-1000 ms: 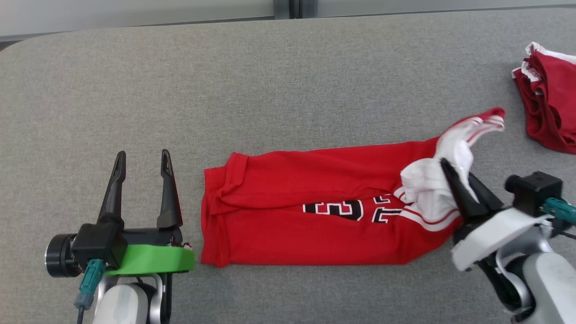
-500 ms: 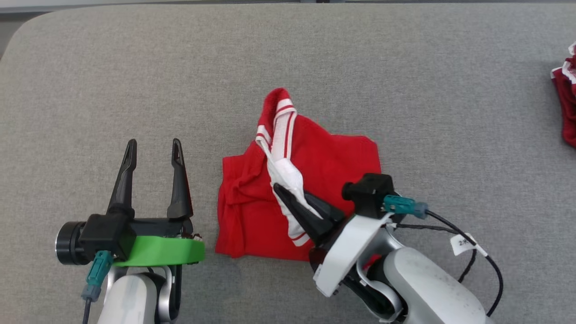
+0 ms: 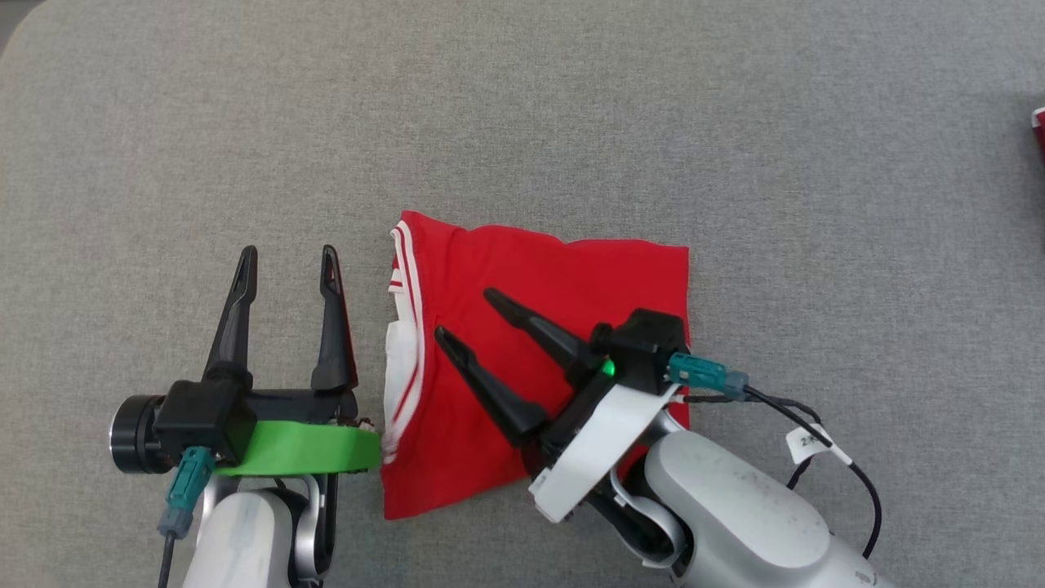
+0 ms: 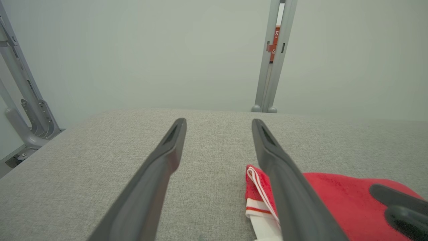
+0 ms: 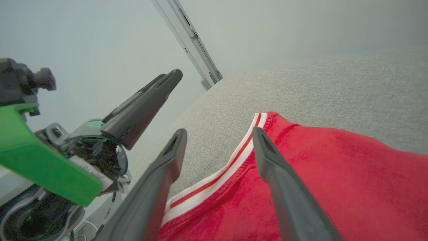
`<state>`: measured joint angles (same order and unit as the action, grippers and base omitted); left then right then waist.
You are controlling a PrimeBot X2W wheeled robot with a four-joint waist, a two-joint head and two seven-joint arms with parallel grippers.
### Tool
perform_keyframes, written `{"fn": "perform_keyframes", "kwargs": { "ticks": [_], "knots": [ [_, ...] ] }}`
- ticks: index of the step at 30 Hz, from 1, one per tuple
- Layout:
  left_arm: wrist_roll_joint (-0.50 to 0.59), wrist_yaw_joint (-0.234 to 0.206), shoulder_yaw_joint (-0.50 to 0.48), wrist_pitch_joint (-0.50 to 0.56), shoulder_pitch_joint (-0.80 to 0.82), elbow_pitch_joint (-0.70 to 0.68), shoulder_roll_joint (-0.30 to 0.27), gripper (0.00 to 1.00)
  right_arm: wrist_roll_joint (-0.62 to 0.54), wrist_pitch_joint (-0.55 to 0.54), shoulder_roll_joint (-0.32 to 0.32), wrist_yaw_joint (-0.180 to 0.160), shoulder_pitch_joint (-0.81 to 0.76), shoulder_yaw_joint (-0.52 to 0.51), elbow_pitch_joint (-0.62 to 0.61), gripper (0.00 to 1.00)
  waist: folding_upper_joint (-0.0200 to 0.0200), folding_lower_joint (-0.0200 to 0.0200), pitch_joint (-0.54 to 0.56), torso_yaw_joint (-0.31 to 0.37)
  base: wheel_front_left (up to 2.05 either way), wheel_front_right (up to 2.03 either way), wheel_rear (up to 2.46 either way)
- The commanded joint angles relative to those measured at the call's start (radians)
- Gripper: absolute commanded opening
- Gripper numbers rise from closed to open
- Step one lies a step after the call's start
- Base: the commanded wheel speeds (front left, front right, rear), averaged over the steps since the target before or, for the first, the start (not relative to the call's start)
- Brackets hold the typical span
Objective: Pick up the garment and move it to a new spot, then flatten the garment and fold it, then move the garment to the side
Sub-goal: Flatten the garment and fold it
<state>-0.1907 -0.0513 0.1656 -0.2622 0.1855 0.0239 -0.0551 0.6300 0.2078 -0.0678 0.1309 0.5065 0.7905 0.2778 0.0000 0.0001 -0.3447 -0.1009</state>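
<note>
The garment [image 3: 571, 278] lies folded into a rough red square on the grey desk [image 3: 735, 122], well in from its rounded far left corner, with a white-striped band along the fold's left side. The right gripper [image 3: 464, 312] is over the cloth, jaws wide and holding nothing, fingers aimed toward that band; whether they touch it I cannot tell. The left gripper [image 3: 288, 251] sits just beside the band, jaws wide and empty. A scrap of red cloth [image 3: 1039, 131] shows far to the right.
</note>
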Motion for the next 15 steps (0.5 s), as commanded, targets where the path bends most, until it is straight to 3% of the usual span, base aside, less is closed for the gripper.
{"fn": "perform_keyframes", "kwargs": {
  "ticks": [1, 6, 15],
  "knots": [
    [0.006, 0.005, -0.002, -0.003, 0.013, 0.003, 0.000, 1.00, -0.008, 0.023, -0.011, -0.001, 0.016, -0.011, -0.012, 1.00, 0.0000, -0.0001, 0.009, 0.008, 0.00, 0.00, 0.00],
    [0.009, 0.002, -0.014, -0.003, 0.001, 0.007, 0.000, 1.00, -0.090, 0.055, -0.059, -0.001, -0.008, -0.142, -0.072, 1.00, 0.0000, -0.0001, 0.031, 0.031, 0.00, 0.00, 0.00],
    [0.023, 0.008, -0.034, -0.003, -0.043, 0.030, -0.014, 1.00, -0.249, 0.057, -0.164, -0.001, -0.236, -0.514, -0.187, 1.00, 0.0000, -0.0001, 0.089, 0.089, 0.00, 0.00, 0.00]
  ]
}}
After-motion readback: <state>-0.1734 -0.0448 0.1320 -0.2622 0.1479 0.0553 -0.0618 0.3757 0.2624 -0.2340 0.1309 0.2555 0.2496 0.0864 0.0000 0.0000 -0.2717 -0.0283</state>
